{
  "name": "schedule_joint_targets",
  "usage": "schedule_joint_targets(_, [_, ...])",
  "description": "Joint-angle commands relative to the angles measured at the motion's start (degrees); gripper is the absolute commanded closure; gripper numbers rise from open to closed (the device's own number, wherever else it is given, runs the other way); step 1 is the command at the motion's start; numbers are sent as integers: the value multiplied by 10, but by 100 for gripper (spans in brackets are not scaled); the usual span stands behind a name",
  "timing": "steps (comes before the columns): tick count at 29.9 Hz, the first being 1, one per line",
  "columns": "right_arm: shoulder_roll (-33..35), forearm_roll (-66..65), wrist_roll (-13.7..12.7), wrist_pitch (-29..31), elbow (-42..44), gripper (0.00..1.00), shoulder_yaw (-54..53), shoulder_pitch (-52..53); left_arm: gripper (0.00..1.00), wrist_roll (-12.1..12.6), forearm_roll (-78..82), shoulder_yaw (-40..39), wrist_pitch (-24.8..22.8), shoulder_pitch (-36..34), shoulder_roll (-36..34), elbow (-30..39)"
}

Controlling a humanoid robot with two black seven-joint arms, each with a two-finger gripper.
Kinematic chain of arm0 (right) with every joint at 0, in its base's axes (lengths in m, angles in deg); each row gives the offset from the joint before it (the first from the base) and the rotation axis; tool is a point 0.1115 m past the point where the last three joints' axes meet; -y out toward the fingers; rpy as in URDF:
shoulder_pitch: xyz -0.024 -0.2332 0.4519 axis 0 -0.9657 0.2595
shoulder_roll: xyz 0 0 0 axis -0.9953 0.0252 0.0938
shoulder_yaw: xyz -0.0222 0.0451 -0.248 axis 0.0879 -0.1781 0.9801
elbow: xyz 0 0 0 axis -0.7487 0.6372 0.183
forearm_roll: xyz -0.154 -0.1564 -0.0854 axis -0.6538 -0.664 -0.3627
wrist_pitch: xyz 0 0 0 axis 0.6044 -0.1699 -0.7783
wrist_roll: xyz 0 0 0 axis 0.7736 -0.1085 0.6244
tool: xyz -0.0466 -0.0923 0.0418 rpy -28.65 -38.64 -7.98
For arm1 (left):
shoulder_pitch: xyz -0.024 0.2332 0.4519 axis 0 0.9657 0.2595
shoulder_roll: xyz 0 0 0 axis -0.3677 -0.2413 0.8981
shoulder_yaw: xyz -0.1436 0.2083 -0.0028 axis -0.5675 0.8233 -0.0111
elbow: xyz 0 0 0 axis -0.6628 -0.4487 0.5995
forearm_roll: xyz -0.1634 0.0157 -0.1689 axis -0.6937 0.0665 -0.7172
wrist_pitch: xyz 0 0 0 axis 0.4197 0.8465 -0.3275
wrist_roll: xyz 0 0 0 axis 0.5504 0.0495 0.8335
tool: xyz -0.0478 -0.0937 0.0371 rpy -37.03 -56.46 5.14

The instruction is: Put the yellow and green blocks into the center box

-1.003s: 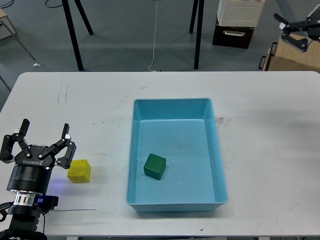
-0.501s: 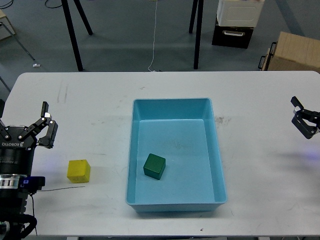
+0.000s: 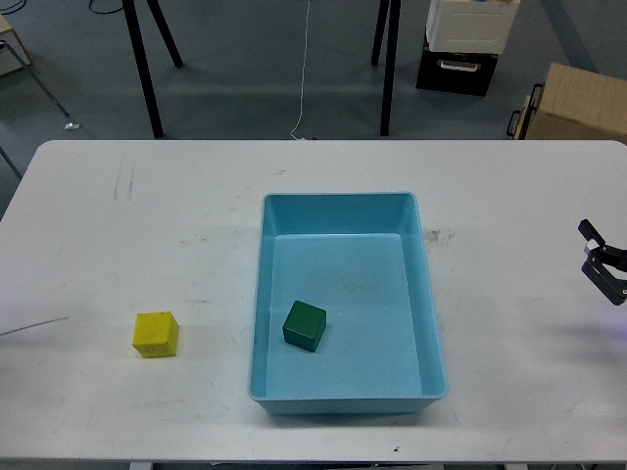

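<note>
Blocks: two. One yellow block (image 3: 156,334), one green block (image 3: 305,326).

Boxes on the table: one — the blue box (image 3: 426,294), open-topped, rectangular, long axis running away from the viewer, short walls at the near and far ends.

Grippers in view: one. The right gripper (image 3: 604,262) shows only partly at the right edge of the frame, over the table; two dark fingertips stand apart, so the jaws read as parted, with nothing between them. The left gripper is out of view.

Location of task items: green block lies inside the blue box, on its floor, in the near-left part, close to the left wall and turned slightly off the box's walls. Yellow block sits on the bare table, well to the left of the box, near the table's front edge, one flat face up, edges nearly square to the table.

Surface: one white table (image 3: 147,225) with rounded far corners, lightly scuffed — dark marks near the far left and just right of the box.

Room: grey floor; black stand legs (image 3: 147,73) beyond the table; a wooden cabinet (image 3: 573,103) at far right; a white-and-dark cabinet (image 3: 460,44); a thin cable (image 3: 302,78) trailing on the floor.
</note>
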Motion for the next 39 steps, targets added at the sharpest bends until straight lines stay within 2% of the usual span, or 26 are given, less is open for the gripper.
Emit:
schedule_joint_targets(1, [-9,-3,0,0,0,0,-1,-1,0,14,14,15,0,-31,-115,7])
schedule_joint_targets(6, [-8,-3,0,0,0,0,-1,-1,0,22,90,101,0,-105,-279,18])
schedule_joint_targets(10, [-4,-8,-1,0,0,0,3,1,0,15,157,247,0,-258,-333,18])
schedule_joint_targets(14, [-6,-8,-1,0,-1,0,3,5,0,17,225,476,0,-453,-335,12])
schedule_joint_targets(18, [-5,-8,-1,0,-1,0,3,5,0,22,306,737,0,-654,-316,10])
schedule_joint_targets(24, [-9,-8,-2,0,0,0,9,4,0,29,382,1068,0,-904,-241,14])
schedule_joint_targets(26, [-9,-9,-2,0,0,0,10,4,0,47,383,1162,0,-970,-207,18])
schedule_joint_targets(29, [-9,-9,-2,0,0,0,10,5,0,74,400,1284,0,-1030,-164,47])
schedule_joint_targets(31, [-8,-9,-2,0,1,0,10,5,0,75,443,1341,0,-1053,-151,76])
schedule_joint_targets(35, [-8,-10,-3,0,4,0,9,6,0,77,506,1396,0,-1055,-134,82])
schedule_joint_targets(39, [-8,-17,-4,0,7,0,10,7,0,79,520,1419,0,-1038,-128,73])
